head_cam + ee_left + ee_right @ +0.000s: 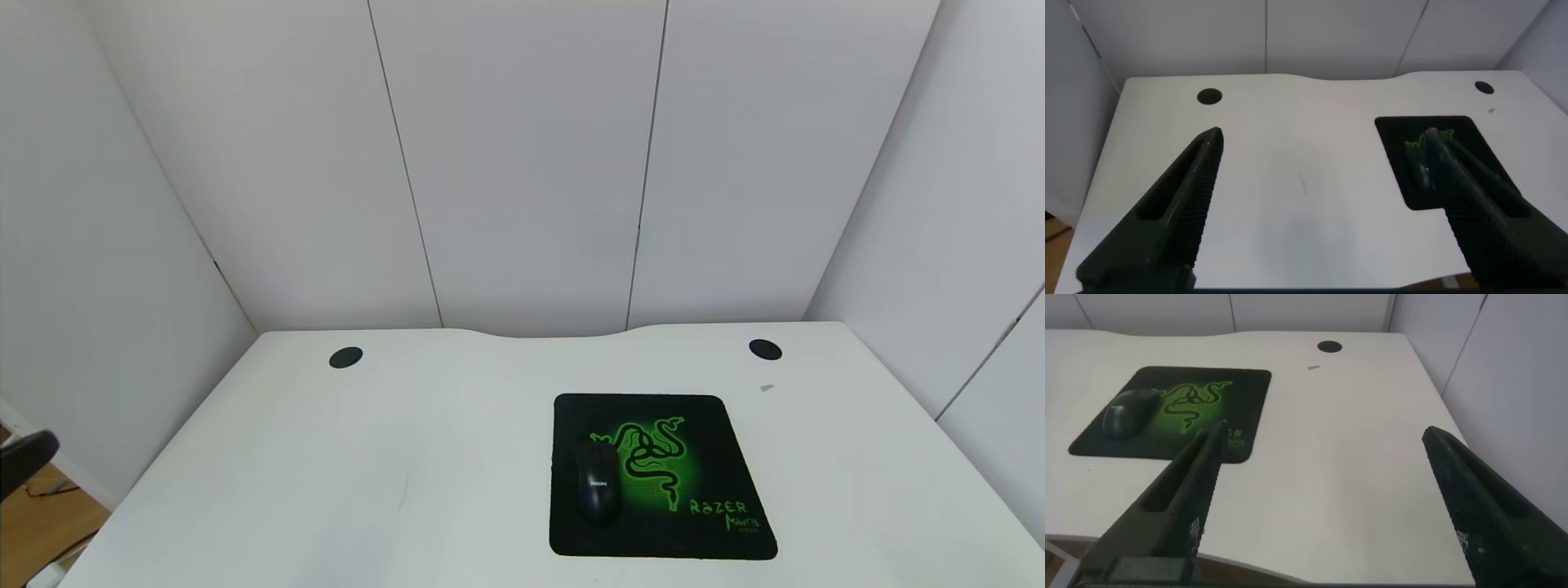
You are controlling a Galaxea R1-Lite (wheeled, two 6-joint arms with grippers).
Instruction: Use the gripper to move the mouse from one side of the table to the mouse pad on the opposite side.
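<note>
We see the mouse (596, 487) lying on the mouse pad (710, 433), toward the pad's left edge in the lower centre-right of the head view, beside the green snake emblem, so we judge the transfer essentially done. Both claws are spread and hold nothing: the left gripper (1323, 212) fills the lower part of its wrist view with the bare table (326, 474) showing between its fingers, and the right gripper (1327, 510) does the same in its own view, with pad and mouse in the upper left of that frame, apart from it. What could still go wrong, in our judgement, is slight: the mouse lies close to the pad's left border, so a stray sweep of either arm across the lower part of the table could nudge it off the mat or drag the pad itself, which lies loose on the smooth white top. The two round cable holes (345, 358) at the far edge are well apart from everything. Much is cut off: in the head view only a dark sliver at the left edge hints at an arm, and neither gripper appears there, so we cannot place them over the table from above. In the left wrist view one finger covers part of the pad, and the mouse cannot be made out there.
</note>
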